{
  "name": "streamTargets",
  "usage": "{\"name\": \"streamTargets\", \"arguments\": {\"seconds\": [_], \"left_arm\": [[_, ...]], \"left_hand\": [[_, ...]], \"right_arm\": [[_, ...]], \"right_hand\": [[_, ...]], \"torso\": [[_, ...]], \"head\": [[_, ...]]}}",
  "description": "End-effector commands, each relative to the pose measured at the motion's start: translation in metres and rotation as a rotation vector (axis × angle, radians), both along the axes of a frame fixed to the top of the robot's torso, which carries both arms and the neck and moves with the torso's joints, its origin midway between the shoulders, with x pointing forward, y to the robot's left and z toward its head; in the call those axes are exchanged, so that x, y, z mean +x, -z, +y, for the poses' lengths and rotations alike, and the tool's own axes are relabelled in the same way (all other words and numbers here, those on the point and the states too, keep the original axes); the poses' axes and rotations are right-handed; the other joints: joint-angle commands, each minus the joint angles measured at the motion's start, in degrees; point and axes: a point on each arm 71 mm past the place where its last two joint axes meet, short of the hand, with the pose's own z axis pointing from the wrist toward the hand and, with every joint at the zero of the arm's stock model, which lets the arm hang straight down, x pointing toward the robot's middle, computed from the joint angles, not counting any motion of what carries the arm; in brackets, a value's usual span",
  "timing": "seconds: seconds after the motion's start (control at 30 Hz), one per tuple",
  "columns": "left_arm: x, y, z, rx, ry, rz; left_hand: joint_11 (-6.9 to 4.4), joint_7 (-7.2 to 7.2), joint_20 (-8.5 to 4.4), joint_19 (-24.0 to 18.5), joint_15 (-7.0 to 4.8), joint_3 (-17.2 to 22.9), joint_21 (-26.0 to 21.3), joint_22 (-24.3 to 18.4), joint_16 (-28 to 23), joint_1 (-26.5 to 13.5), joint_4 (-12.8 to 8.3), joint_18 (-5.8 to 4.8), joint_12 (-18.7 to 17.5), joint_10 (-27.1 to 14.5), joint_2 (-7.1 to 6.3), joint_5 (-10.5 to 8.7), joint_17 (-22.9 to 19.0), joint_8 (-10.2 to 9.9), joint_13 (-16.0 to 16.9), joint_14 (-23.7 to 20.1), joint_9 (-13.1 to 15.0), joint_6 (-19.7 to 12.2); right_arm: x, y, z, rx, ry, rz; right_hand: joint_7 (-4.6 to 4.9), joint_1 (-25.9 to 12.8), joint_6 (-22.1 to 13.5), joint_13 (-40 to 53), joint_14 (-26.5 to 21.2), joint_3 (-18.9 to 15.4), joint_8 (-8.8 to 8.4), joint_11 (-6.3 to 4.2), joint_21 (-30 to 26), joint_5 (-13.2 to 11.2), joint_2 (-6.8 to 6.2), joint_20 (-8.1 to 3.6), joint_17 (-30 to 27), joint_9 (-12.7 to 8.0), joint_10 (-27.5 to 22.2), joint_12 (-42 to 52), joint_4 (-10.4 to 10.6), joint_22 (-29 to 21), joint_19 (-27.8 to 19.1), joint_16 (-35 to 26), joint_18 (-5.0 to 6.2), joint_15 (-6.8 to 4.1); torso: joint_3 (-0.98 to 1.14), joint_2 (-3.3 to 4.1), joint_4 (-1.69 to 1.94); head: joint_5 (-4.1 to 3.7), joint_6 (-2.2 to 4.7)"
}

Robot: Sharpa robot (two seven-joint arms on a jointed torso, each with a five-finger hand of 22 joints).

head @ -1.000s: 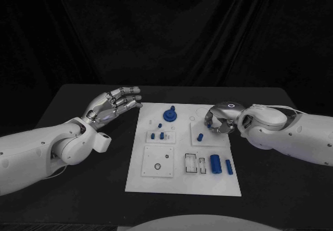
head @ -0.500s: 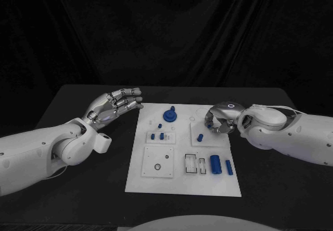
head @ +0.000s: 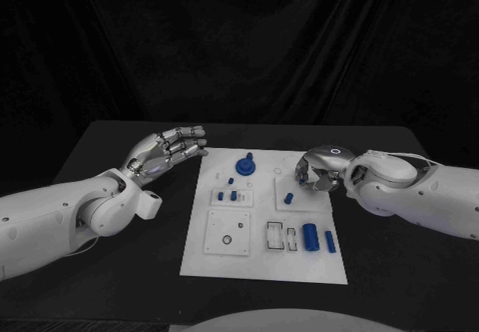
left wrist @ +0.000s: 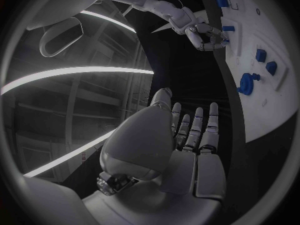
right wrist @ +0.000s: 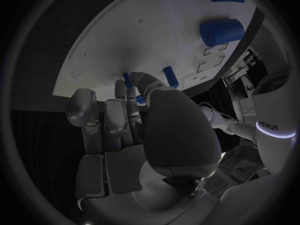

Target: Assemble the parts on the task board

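The white task board (head: 262,256) lies mid-table. My right hand (head: 318,173) hovers over its far right part, fingers curled, pinching a small blue peg (head: 298,181) between thumb and finger. The right wrist view shows that peg (right wrist: 127,78) at the fingertips just above the board (right wrist: 125,40). Another blue peg (head: 287,197) lies on a raised white block close by. My left hand (head: 165,153) is raised beside the board's far left corner, fingers apart, holding nothing. The left wrist view shows this hand (left wrist: 187,135) clear of the board (left wrist: 275,110).
A round blue knobbed part (head: 244,165) stands at the board's far middle, with small blue pegs (head: 230,196) in a block below it. A thick blue cylinder (head: 311,236) and a thin one (head: 329,240) lie at the near right. Black table surrounds the board.
My right hand has turned slightly over the board's far right with the peg still at its fingertips. The left hand has stayed where it was.
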Motion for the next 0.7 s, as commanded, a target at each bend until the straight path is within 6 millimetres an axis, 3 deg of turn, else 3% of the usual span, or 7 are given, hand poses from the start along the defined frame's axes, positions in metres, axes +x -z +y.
{"name": "streamTargets", "arguments": {"seconds": [0.03, 0.23, 0.43, 0.6, 0.7], "left_arm": [[-0.002, -0.006, 0.0, -0.063, 0.01, -0.065], [-0.001, -0.005, 0.002, -0.055, 0.004, -0.059], [0.001, -0.004, 0.0, -0.05, 0.006, -0.053], [0.001, -0.003, -0.001, -0.048, 0.01, -0.049], [0.001, -0.003, -0.001, -0.046, 0.01, -0.044]], "left_hand": [[0.11, 0.1, -0.01, 0.26, 0.05, 0.07, 0.18, -0.05, 0.33, 0.49, -0.21, -0.14, 0.39, 0.19, 0.17, 0.31, -0.06, -0.2, -0.04, 0.42, -0.05, 0.25], [0.29, 0.1, 0.0, 0.32, 0.07, 0.13, 0.2, -0.08, 0.34, 0.53, -0.26, -0.17, 0.5, 0.23, 0.24, 0.29, -0.07, -0.31, -0.03, 0.44, -0.09, 0.24], [0.51, 0.15, -0.01, 0.35, 0.06, 0.22, 0.19, -0.13, 0.32, 0.56, -0.29, -0.23, 0.61, 0.28, 0.35, 0.26, -0.1, -0.46, -0.02, 0.43, -0.14, 0.21], [0.73, 0.21, -0.04, 0.33, 0.02, 0.27, 0.16, -0.19, 0.27, 0.54, -0.3, -0.28, 0.62, 0.31, 0.43, 0.19, -0.13, -0.59, -0.03, 0.35, -0.18, 0.21], [0.85, 0.22, -0.05, 0.3, 0.0, 0.32, 0.13, -0.23, 0.24, 0.56, -0.32, -0.31, 0.65, 0.32, 0.48, 0.18, -0.15, -0.66, -0.03, 0.3, -0.21, 0.21]], "right_arm": [[-0.002, -0.007, 0.002, 0.059, 0.0, -0.034], [-0.003, -0.029, 0.003, 0.089, 0.003, -0.061], [-0.016, -0.048, 0.02, 0.148, -0.037, -0.022], [-0.032, -0.054, 0.044, 0.18, -0.109, 0.011], [-0.042, -0.052, 0.058, 0.183, -0.154, 0.049]], "right_hand": [[-0.02, 0.38, 0.18, -0.2, -0.18, -0.26, 0.18, -0.12, -0.4, -0.35, 0.79, -0.3, -0.36, 0.96, 0.45, -0.37, 0.11, 7.11, -0.14, -0.32, 1.0, -0.3], [0.05, 0.55, -0.08, -0.59, -0.37, -0.19, 0.05, -0.08, -0.91, -0.47, 0.92, -0.38, -1.06, 1.15, 0.56, -0.88, 0.09, 6.97, -0.25, -0.92, 1.07, -0.32], [0.24, 0.5, -0.76, -1.3, -0.56, -0.15, -0.53, 0.12, -1.55, -0.31, 0.82, -0.34, -1.75, 1.17, 0.65, -1.86, 0.27, 6.81, -0.4, -1.57, 1.12, -0.19], [0.38, 0.64, -1.23, -1.67, -0.53, 0.01, -1.06, 0.17, -1.83, -0.15, 0.78, -0.32, -1.9, 1.04, 0.92, -2.31, 0.26, 6.75, -0.42, -1.7, 1.14, -0.15], [0.54, 0.57, -1.6, -1.97, -0.5, 0.08, -1.56, 0.32, -2.02, -0.18, 0.7, -0.26, -2.0, 0.88, 0.85, -2.77, 0.37, 6.72, -0.43, -1.78, 1.15, -0.05]], "torso": [[-0.02, 0.01, 0.01], [-0.03, -0.05, 0.01], [-0.09, -0.08, 0.08], [-0.12, -0.13, 0.03], [-0.13, -0.19, 0.03]], "head": [[0.23, 0.08], [0.29, 0.02], [0.13, -0.08], [0.86, -0.25], [1.75, -0.46]]}}
